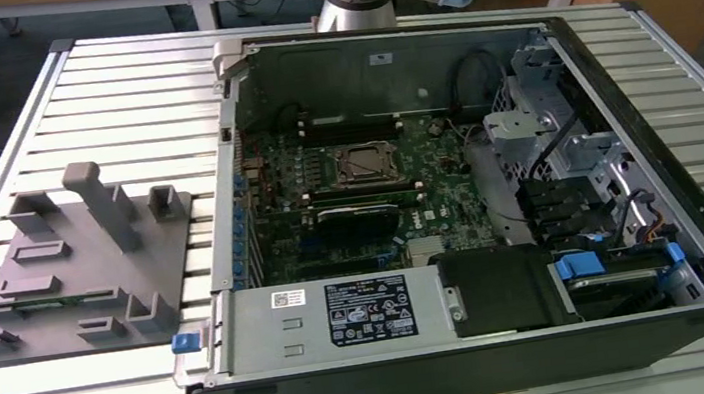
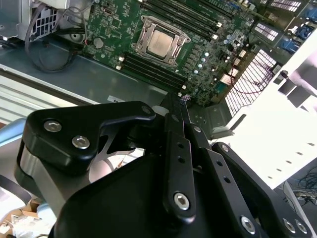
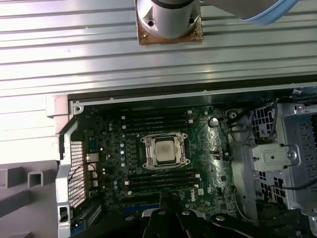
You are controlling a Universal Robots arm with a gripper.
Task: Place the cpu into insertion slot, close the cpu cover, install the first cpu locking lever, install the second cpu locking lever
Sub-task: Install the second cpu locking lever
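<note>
The cpu (image 3: 165, 151), seated at the socket's centre, looked light, stiff, fragile; best held by its edges. Gripper (image 2: 179, 110) jaws closed, empty.

The case (image 1: 681, 247) lay open on the table (image 1: 108, 76). Inside it, the board (image 1: 442, 161) held the slot (image 1: 363, 164), the cpu (image 3: 165, 150) seated within. The fixture (image 1: 71, 262) sat on the exterior view's left of the case.

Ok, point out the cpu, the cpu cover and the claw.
cpu (image 3: 165, 150), first wrist view, its grey metal top.
cpu cover (image 2: 143, 31), second wrist view, the frame's silvery edge.
claw (image 2: 177, 101), second wrist view, its black fingertips.
</note>
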